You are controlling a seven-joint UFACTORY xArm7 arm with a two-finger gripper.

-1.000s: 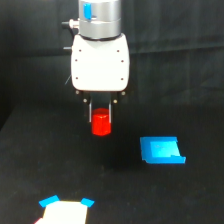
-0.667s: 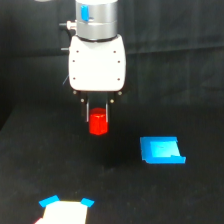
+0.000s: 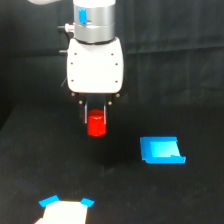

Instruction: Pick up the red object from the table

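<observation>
Red object (image 3: 96, 125): small stubby cylinder, upright, pinched between two dark fingers (image 3: 85, 114) of the gripper (image 3: 96, 118); fingers flank upper sides, lower half protruding below fingertips. Clear of the table (image 3: 30, 165), hanging above its middle, with a faint dark shadow on the surface beneath. Gripper clamped on the red object, one finger on each side, touching.

White gripper housing (image 3: 95, 67): boxy, rounded corners, small dark screws along edges, directly above the fingers. Silver-grey arm cylinder (image 3: 93, 20) with a small blue mark, mounted on top of housing, running out of the top edge.

Matte black table: wide, flat, filling lower part of the exterior view.

Bright blue tray-like piece (image 3: 161, 150): flat on table, toward the exterior view's right, lower than and well apart from the red object.

White piece with blue corners (image 3: 65, 210): at near edge of table, toward the exterior view's left, partly cut off by bottom edge.
</observation>
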